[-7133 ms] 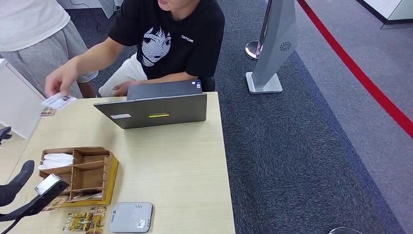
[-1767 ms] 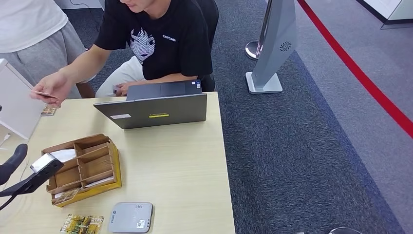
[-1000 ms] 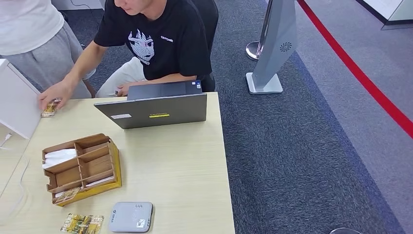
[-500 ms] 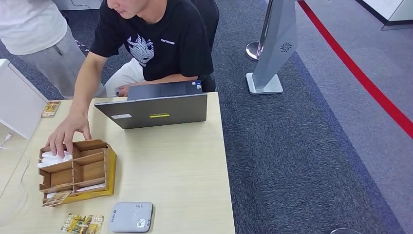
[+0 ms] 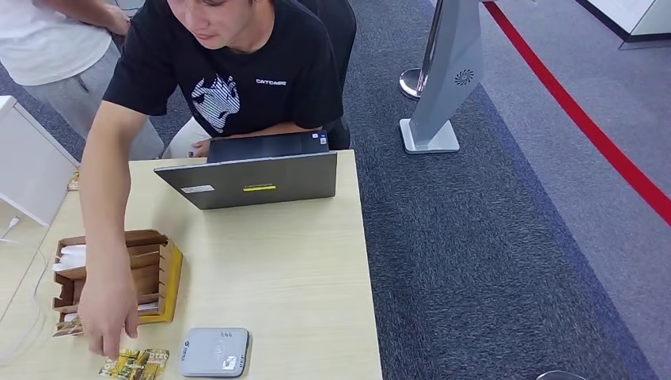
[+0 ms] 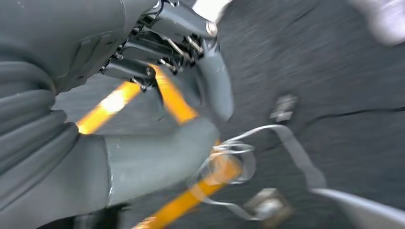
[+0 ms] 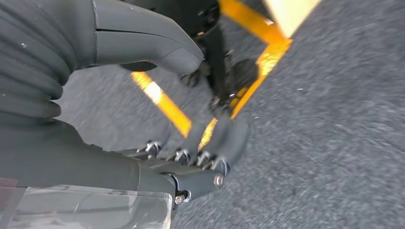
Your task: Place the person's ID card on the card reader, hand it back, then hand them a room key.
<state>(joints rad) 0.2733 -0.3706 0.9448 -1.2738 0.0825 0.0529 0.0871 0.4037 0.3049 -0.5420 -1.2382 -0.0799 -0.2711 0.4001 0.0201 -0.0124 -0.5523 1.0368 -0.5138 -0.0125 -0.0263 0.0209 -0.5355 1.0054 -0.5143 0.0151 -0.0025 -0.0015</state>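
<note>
The grey card reader (image 5: 212, 352) lies at the table's near edge with nothing on it. Just left of it lies a yellow patterned card (image 5: 136, 364), and the person's hand (image 5: 108, 307) reaches down over the wooden organiser (image 5: 150, 269) to touch that card's far end. White cards (image 5: 70, 257) sit in the organiser's far compartment. Another small card (image 5: 73, 182) lies at the table's far left edge. My left hand (image 6: 143, 71) hangs over dark carpet, fingers apart, holding nothing. My right hand (image 7: 143, 157) also hangs over the carpet with its fingers apart and nothing in them.
A grey laptop (image 5: 253, 178) stands open at the table's far side in front of the seated person. A white box (image 5: 28, 170) sits at the left. A second person stands at the far left. A grey floor stand (image 5: 447, 71) stands on the carpet to the right.
The person's arm has swung from the organiser's far end towards me, down to the patterned card. The organiser has shifted a little to the left.
</note>
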